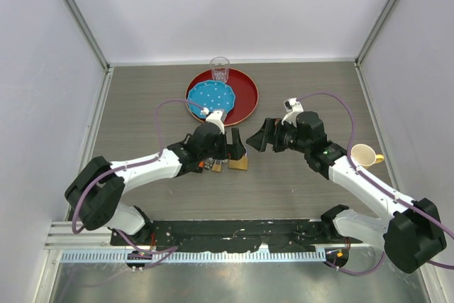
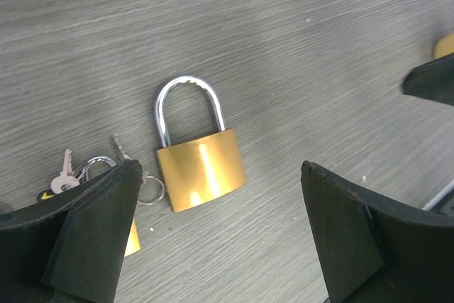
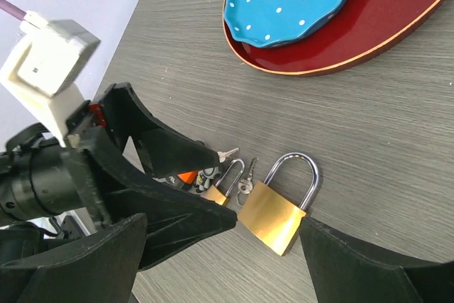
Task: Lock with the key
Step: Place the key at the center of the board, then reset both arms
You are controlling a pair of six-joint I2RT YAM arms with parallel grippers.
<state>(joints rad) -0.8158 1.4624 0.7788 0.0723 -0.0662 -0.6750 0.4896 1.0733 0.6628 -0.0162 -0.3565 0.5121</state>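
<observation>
A large brass padlock (image 2: 201,168) lies flat on the table with its steel shackle seated in the body; it also shows as the padlock (image 1: 239,163) and the padlock (image 3: 273,216). Just left of it lies a ring of small silver keys (image 2: 71,174), the keys (image 3: 245,175), with a small brass padlock (image 3: 223,188) among them. No key is in the large padlock. My left gripper (image 2: 220,168) hovers open over the padlock's far side, holding nothing. My right gripper (image 3: 223,219) is open too, facing the padlock from the right (image 1: 259,136).
A red tray (image 1: 245,97) at the back holds a blue dotted plate (image 1: 211,96) and a clear glass (image 1: 220,69). A cream cup (image 1: 363,154) stands by the right arm. Grey walls close in the table on three sides.
</observation>
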